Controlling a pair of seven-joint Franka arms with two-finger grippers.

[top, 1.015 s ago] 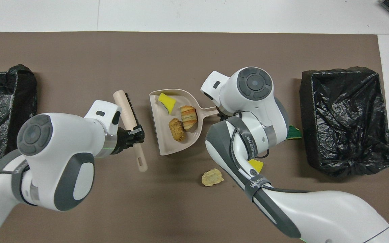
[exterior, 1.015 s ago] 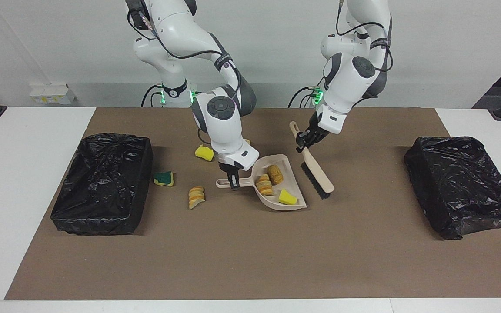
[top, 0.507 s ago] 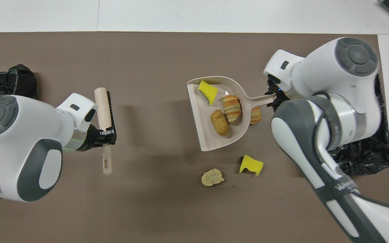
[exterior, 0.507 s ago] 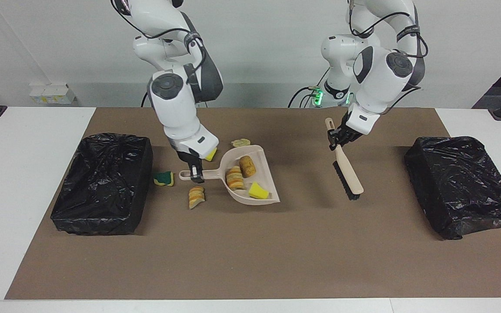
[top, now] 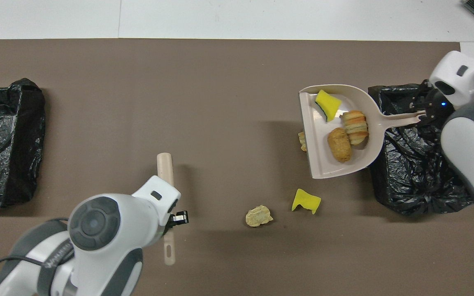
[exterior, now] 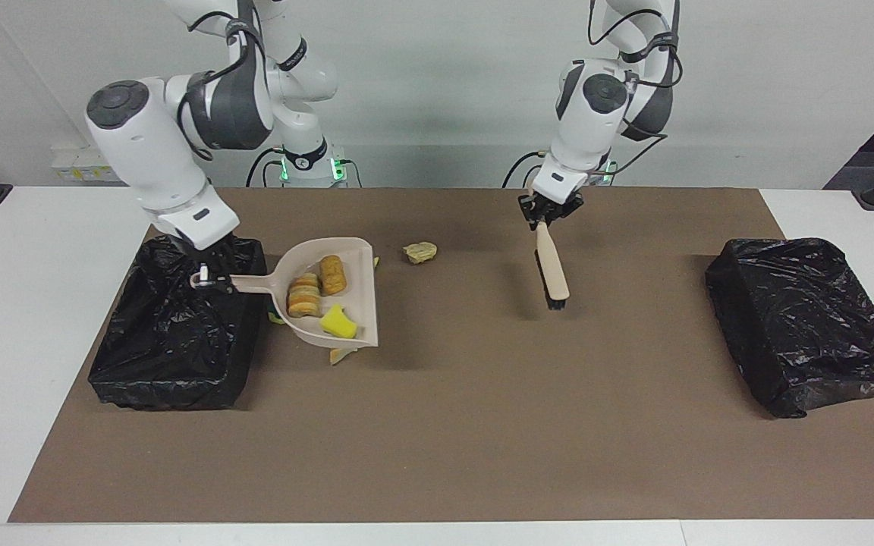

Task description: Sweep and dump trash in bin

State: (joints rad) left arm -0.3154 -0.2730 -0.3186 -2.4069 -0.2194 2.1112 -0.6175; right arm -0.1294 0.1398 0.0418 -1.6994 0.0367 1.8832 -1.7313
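Right gripper (exterior: 213, 279) clamps the dustpan (exterior: 357, 303) handle over the bin (exterior: 171, 364), pan level so its trash (exterior: 304, 296) stays put until tipped. Loose scraps (exterior: 419, 252) lie on the mat. Left gripper (exterior: 542, 216) grips the brush (exterior: 551, 265), lifted clear.

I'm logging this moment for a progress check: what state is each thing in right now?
dustpan: lifted, loaded, held by its handle in the right end effector, beside the bin.
trash in the dustpan: three pieces, not dumped.
trash on the mat: unswept.
brush: held roughly level by the left end effector.
bin: lined, open.
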